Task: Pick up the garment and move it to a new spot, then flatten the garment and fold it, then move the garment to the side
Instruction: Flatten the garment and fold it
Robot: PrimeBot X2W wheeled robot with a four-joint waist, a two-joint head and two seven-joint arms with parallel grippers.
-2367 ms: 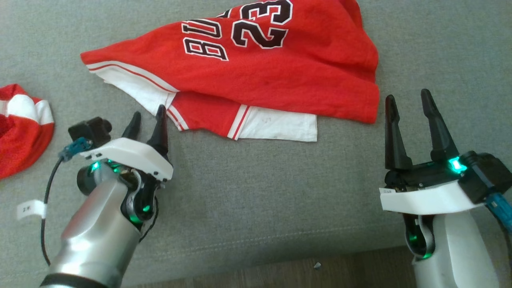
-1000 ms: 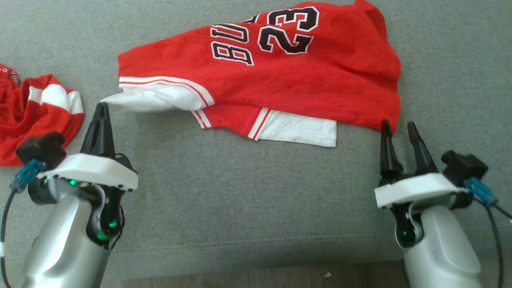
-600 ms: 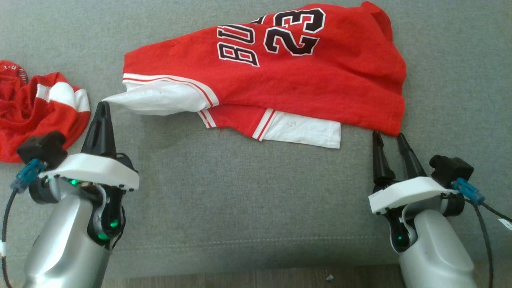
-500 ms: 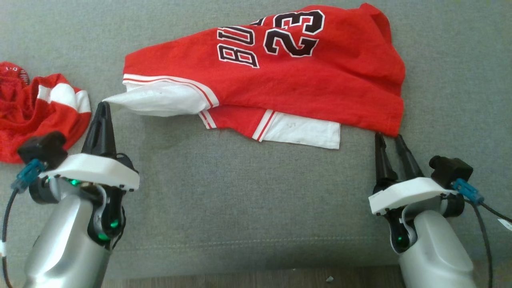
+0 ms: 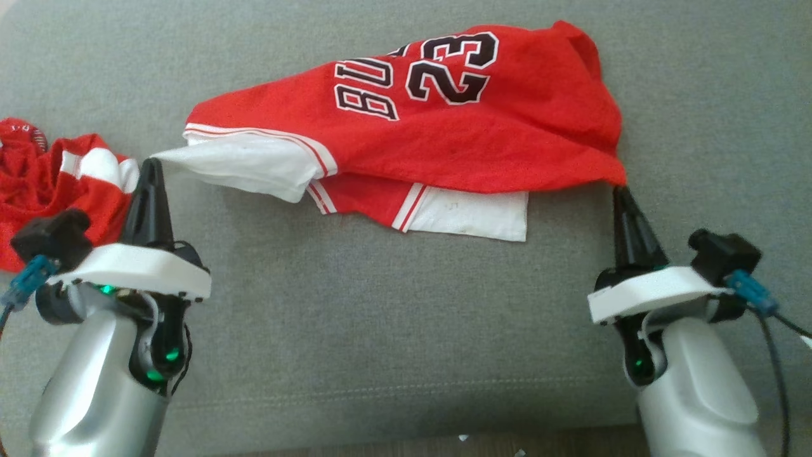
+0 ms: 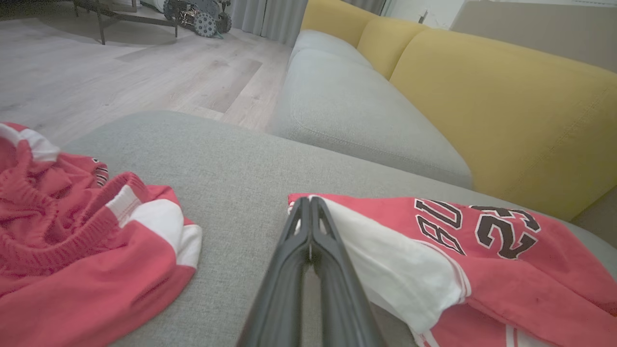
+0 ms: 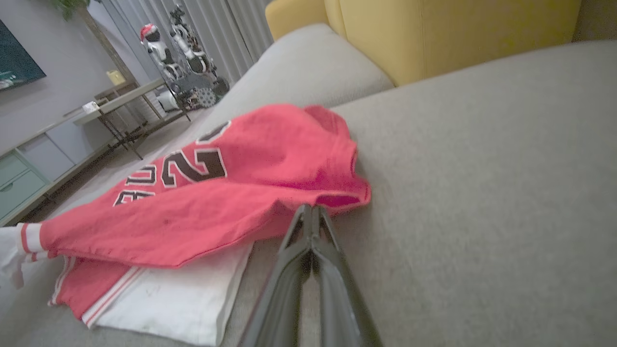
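Red jersey with white sleeves and a black 23 (image 5: 457, 139) lies spread across the grey fabric sofa cushion (image 5: 380, 317). One white sleeve tip is pinched in the closed left gripper (image 5: 151, 166), and the red hem corner in the closed right gripper (image 5: 617, 192). Both corners seem slightly raised. A crumpled red-and-white garment (image 5: 57, 184) sits at the cushion's left edge.

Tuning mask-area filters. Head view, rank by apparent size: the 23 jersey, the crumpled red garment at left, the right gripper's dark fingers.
1. Red 23 jersey, by far.
2. Crumpled red-and-white garment, though cut by the frame edge.
3. Dark fingers of the right gripper, shut on the jersey's corner; nearer the camera, yet smallest.
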